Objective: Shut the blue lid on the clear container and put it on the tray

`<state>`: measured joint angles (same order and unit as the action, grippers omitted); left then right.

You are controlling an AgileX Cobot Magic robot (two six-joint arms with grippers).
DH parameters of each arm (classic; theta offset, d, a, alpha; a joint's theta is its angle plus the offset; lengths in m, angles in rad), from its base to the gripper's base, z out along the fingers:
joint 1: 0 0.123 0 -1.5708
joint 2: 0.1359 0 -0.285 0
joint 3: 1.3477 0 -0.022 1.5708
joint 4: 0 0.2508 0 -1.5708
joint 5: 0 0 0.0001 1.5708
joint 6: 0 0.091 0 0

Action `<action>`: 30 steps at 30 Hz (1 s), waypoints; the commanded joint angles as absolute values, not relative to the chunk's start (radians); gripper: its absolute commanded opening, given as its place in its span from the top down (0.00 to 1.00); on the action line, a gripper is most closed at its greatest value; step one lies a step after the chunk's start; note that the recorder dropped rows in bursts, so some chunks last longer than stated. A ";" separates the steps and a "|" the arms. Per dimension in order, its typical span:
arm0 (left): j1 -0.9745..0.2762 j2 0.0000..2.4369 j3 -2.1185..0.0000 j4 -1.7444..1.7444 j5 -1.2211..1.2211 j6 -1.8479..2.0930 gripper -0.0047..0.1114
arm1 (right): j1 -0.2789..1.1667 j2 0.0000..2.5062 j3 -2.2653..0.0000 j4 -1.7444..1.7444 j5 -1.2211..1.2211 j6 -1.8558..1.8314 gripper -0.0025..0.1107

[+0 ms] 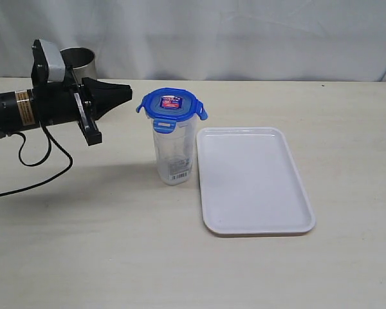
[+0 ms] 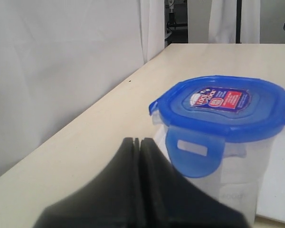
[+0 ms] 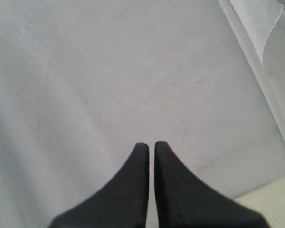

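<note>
Blue lid (image 1: 172,106) and clear container (image 1: 174,158) are together. The lid lies flat across the container's mouth, sticker side up.

Your left gripper (image 1: 125,91) has its jaws pressed together with nothing between them. It lies level, its tip pointing sideways at the lid from the left and at about the lid's height. It is near the lid but apart from it. In the left wrist view, one flap of the lid hangs down over the container wall on the side facing that gripper.

Your right gripper (image 3: 151,145) is likewise closed and empty, and it faces only a white backdrop (image 3: 133,71).

The container stands upright on the table (image 1: 116,251), long axis vertical, mouth up, with its white label low on the wall. It stands just beside the left long edge of the tray (image 1: 257,230), near the tray's far left corner, not on it. The tray lies flat, and its long axis runs from near to far in the exterior view.

Behind the left arm, a steel cup (image 1: 79,61) stands at the table's far edge.
</note>
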<state>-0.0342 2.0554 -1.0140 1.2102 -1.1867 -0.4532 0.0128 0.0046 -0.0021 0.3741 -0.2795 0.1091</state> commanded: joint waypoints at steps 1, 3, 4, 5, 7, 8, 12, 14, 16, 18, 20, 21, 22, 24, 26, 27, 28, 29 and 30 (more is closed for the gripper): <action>-0.036 2.053 -1.019 1.227 -1.188 -0.475 0.96 | 0.014 0.000 0.000 0.382 -0.089 -0.082 0.94; -0.036 2.053 -1.019 1.239 -1.188 -0.475 0.96 | 0.014 0.019 0.000 0.382 -0.074 -0.082 0.94; -0.036 2.053 -1.019 1.239 -1.188 -0.475 0.96 | 0.014 0.034 0.000 0.382 -0.074 -0.082 0.94; -0.036 2.053 -1.019 1.236 -1.188 -0.475 0.96 | 0.014 0.049 0.000 0.382 -0.077 -0.082 0.94; -0.036 2.053 -1.019 1.203 -1.194 -0.471 0.96 | 0.014 0.091 0.000 0.382 -0.075 -0.082 0.94; -0.036 2.053 -1.019 1.184 -1.196 -0.469 0.96 | 0.014 0.110 0.000 0.382 -0.070 -0.076 0.94; -0.048 2.053 -1.019 1.142 -1.194 -0.437 0.96 | 0.094 0.242 -0.024 0.344 -0.041 -0.071 0.94; -0.060 2.053 -1.019 1.127 -1.181 -0.434 0.96 | 0.177 0.337 -0.061 0.318 -0.062 -0.071 0.94; -0.070 2.055 -1.019 1.114 -1.165 -0.424 0.96 | 0.262 0.441 -0.091 0.292 -0.125 -0.073 0.94; -0.078 2.057 -1.019 1.112 -1.144 -0.411 0.96 | 0.352 0.579 -0.134 0.245 -0.190 -0.071 0.94; -0.082 2.057 -1.019 1.106 -1.141 -0.406 0.96 | 0.425 0.709 -0.188 0.184 -0.226 -0.071 0.94; -0.082 2.057 -1.019 1.106 -1.141 -0.406 0.96 | 0.459 0.784 -0.223 0.157 -0.235 -0.071 0.94; -0.082 2.057 -1.019 1.103 -1.141 -0.399 0.96 | 0.489 0.856 -0.252 0.139 -0.240 -0.071 0.94; -0.082 2.057 -1.019 1.096 -1.139 -0.385 0.96 | 0.531 0.989 -0.319 0.107 -0.234 -0.071 0.94; -0.082 2.057 -1.019 1.072 -1.130 -0.381 0.96 | 0.552 1.094 -0.364 0.103 -0.233 -0.070 0.94; -0.082 2.057 -1.022 1.071 -1.130 -0.374 0.96 | 0.552 1.145 -0.385 0.103 -0.233 -0.068 0.94; -0.082 2.057 -1.027 1.074 -1.127 -0.369 0.96 | 0.552 1.183 -0.400 0.103 -0.236 -0.068 0.94; -0.082 2.057 -1.032 1.082 -1.127 -0.369 0.96 | 0.552 1.227 -0.414 0.103 -0.251 -0.068 0.94; -0.084 2.057 -1.034 1.086 -1.127 -0.369 0.96 | 0.556 1.269 -0.425 0.090 -0.270 -0.068 0.94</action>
<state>-0.0799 2.0554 -1.0189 1.0932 -1.1307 -0.3787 0.5482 1.1681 -0.3909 0.1157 -0.2315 -0.0672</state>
